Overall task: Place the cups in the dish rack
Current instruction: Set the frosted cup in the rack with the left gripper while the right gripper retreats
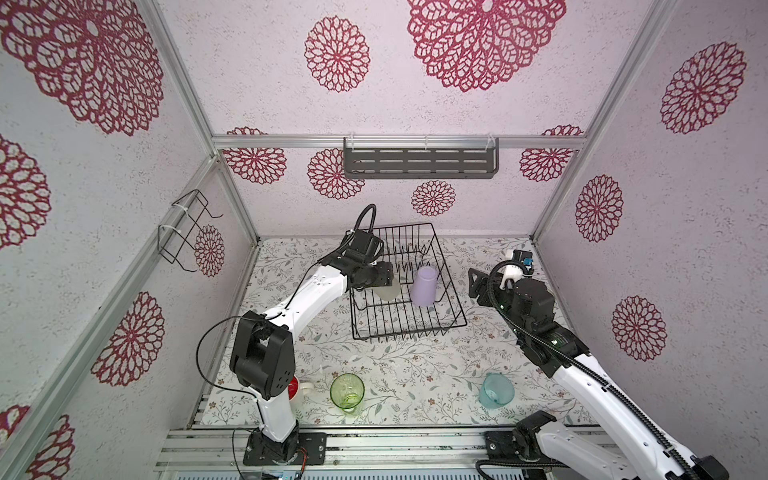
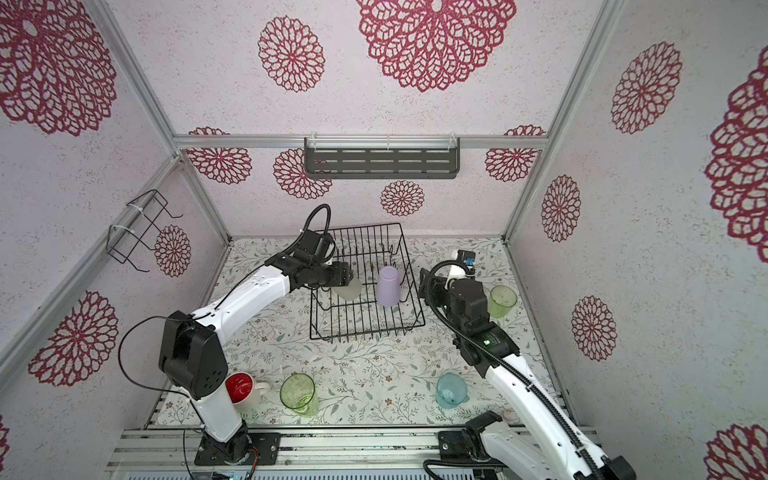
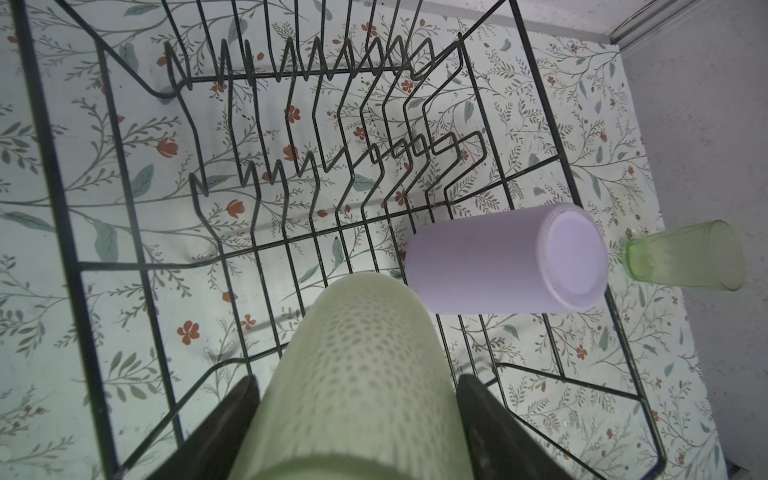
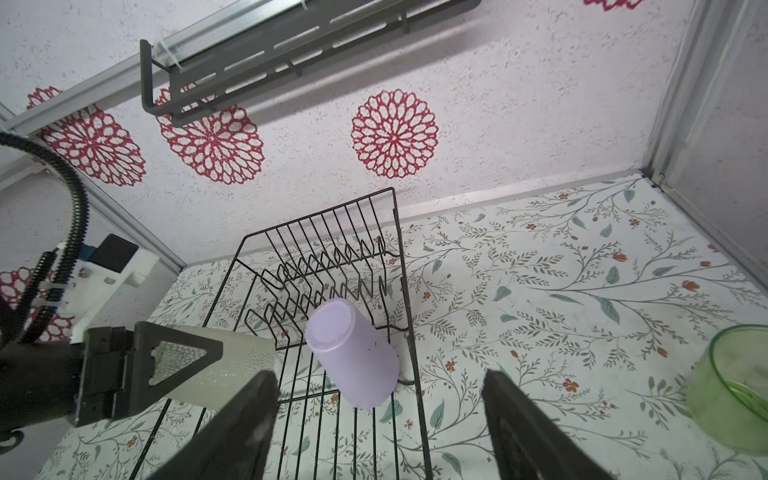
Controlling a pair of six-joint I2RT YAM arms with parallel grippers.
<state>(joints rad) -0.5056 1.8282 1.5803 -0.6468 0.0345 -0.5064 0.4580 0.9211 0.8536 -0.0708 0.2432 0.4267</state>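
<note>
Six cups, one dish rack (image 1: 415, 326): mug (image 2: 241, 388), green patterned glass (image 1: 347, 392) and teal cup (image 1: 494, 390) stand along the near edge. Farther back, the left gripper (image 3: 361, 390) clamps the frosted tumbler (image 4: 245, 357) sideways over the rack — long axis pointing inward, beside the upended, leaning lilac tumbler (image 1: 424, 286). The right gripper (image 4: 380, 399) gapes empty — the pale green tumbler (image 2: 502, 301) stands near on its right.

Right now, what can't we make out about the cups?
white mug: mostly behind the left arm elbow, in a top view.
pale green tumbler: base behind the right arm in a top view; cut by the frame edge in right wrist view.
frosted tumbler: mouth cut off by left wrist view's edge; whether it rests on anything is unclear.
</note>
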